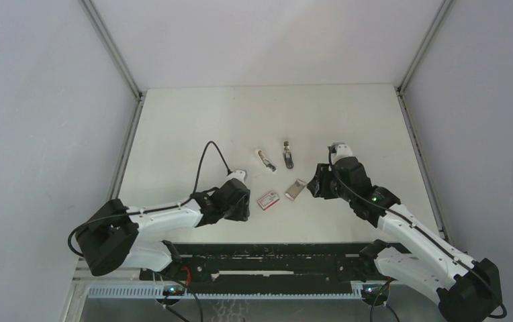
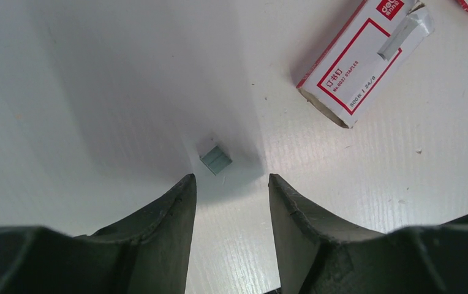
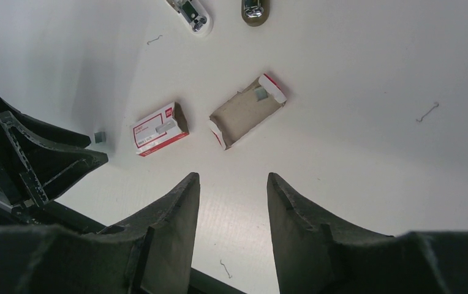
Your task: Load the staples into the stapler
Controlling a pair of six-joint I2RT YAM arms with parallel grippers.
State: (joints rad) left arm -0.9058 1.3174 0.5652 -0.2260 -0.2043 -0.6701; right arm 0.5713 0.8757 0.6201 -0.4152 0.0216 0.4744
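White table (image 1: 193, 121) is bearing, mid-frame, two staplers (image 1: 262, 159), one red-and-white box (image 1: 268, 199), one tray (image 1: 295, 189), one staple block (image 2: 215, 159); both arms are leaning inward, left gripper (image 2: 231, 180) and right gripper (image 3: 231, 177) gaping empty.

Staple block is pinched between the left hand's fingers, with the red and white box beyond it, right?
No: the left wrist view shows the staple block lying free on the table ahead of the left hand, the red and white box beyond it.
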